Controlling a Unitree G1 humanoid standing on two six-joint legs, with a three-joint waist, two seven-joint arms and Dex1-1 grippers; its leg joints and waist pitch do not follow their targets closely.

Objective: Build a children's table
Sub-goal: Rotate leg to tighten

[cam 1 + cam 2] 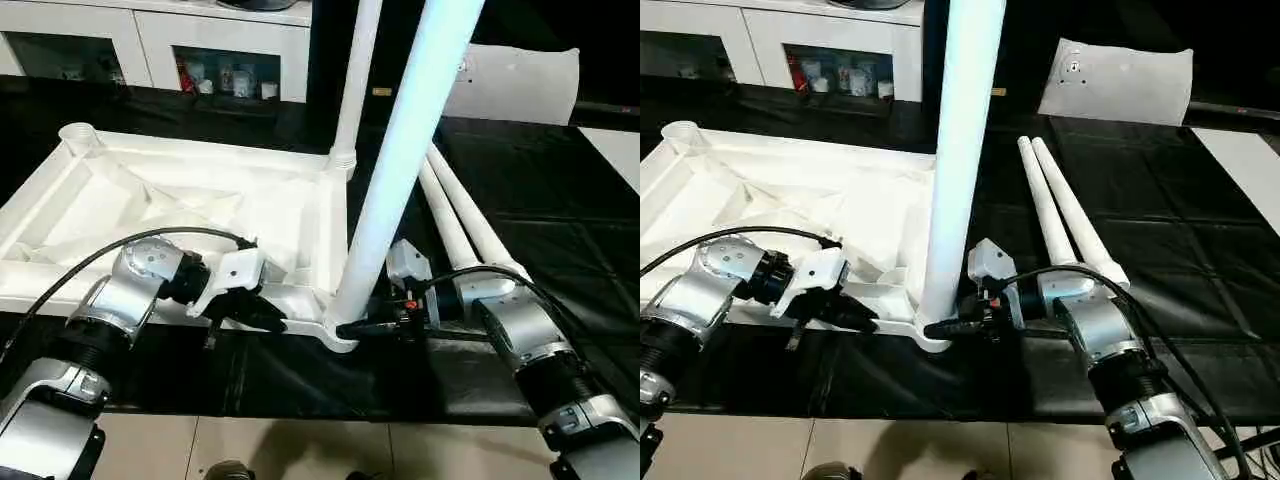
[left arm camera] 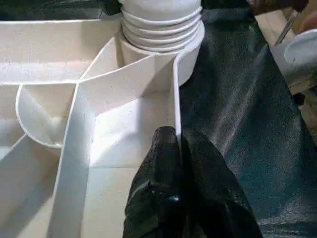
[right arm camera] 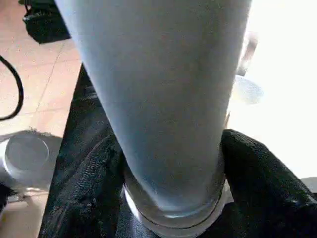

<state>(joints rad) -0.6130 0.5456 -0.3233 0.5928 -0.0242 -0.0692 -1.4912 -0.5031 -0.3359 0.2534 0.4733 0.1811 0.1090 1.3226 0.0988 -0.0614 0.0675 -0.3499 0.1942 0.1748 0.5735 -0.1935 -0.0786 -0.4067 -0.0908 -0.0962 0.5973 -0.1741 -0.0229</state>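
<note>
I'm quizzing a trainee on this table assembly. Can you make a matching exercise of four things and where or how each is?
Things:
1. left gripper
2. right gripper
3. two loose legs
4. near upright leg

States:
A. lying side by side on the black mat
B. standing in a corner socket
C. shut on the tabletop's rim
D. fingers either side of a leg's base

Pairs: 1-C, 2-D, 3-A, 4-B

Table top (image 1: 190,205): upside down on the floor sheet (image 1: 560,200), at left.
Near leg (image 1: 400,170): upright in the near right corner socket (image 1: 340,335).
Far leg (image 1: 357,80): upright in the far right corner socket.
Loose legs (image 1: 465,215): side by side on the sheet, right of the top.
Pale panel (image 1: 515,85): behind the loose legs.
Cabinet (image 1: 150,45): behind the top.
</note>
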